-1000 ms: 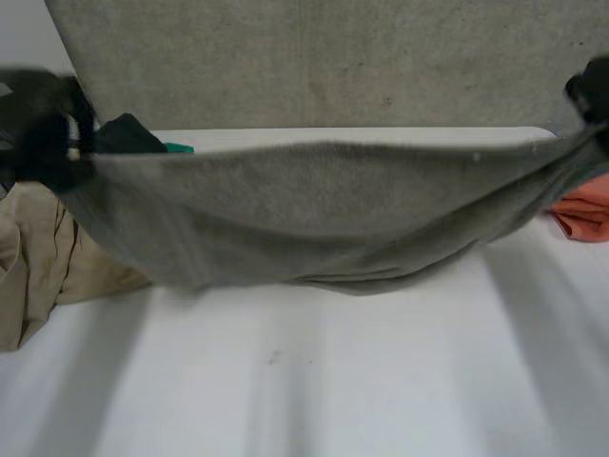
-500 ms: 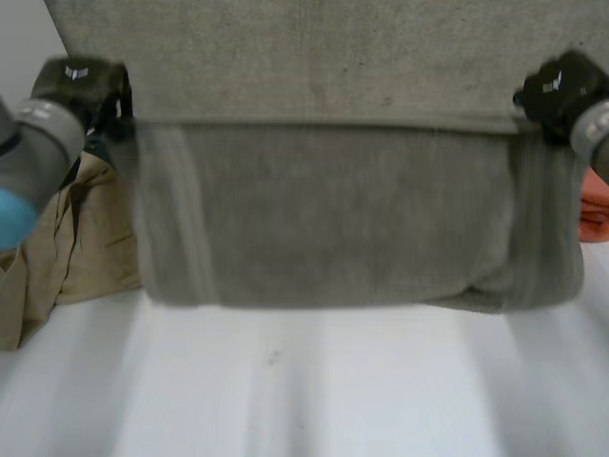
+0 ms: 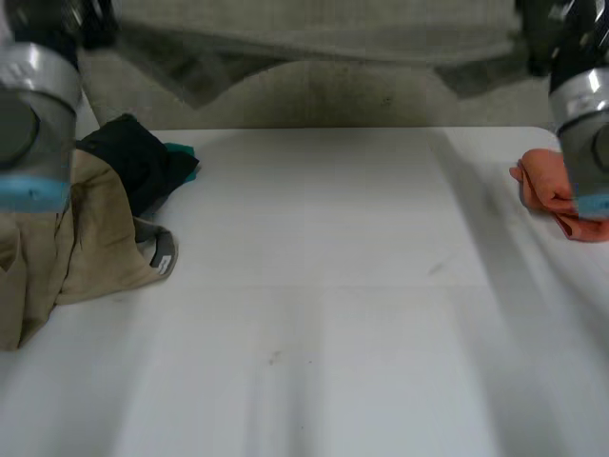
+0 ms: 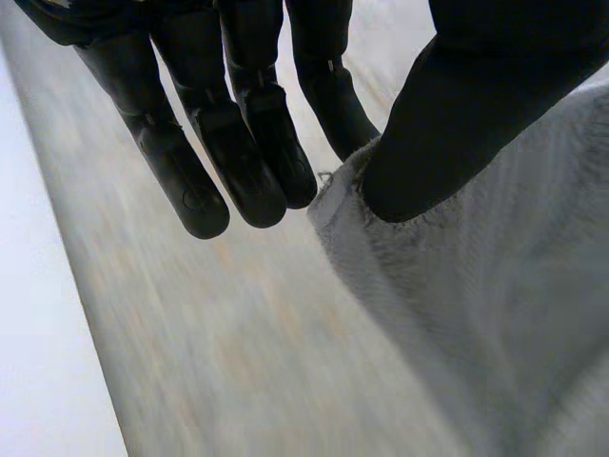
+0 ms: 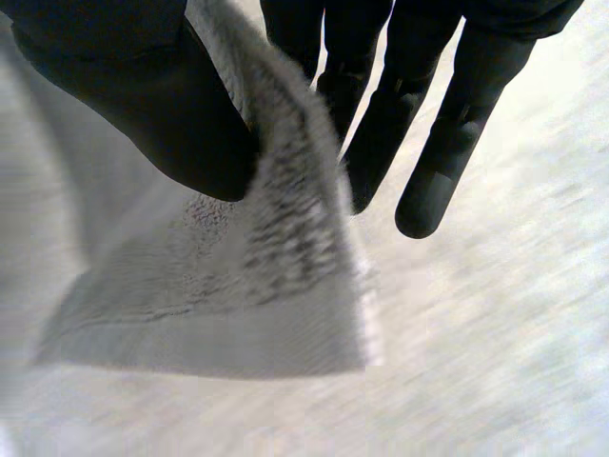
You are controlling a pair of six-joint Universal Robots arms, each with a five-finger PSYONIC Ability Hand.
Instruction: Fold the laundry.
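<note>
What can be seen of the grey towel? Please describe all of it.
Soft grey terry towel, hemmed at its edge, stretched in the air between both hands, high above the white table and clear of it. The left hand pinches one end between thumb and fingers; the right hand pinches a corner likewise.

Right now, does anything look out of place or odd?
Nothing spilled or damaged. The left hand and right hand pinch the grey towel clear of the table; a crumpled beige garment and an orange cloth wait at its sides.

Grey arm joints (image 3: 33, 90), light-blue caps (image 3: 29, 190), glossy black fingers (image 4: 252, 143)
</note>
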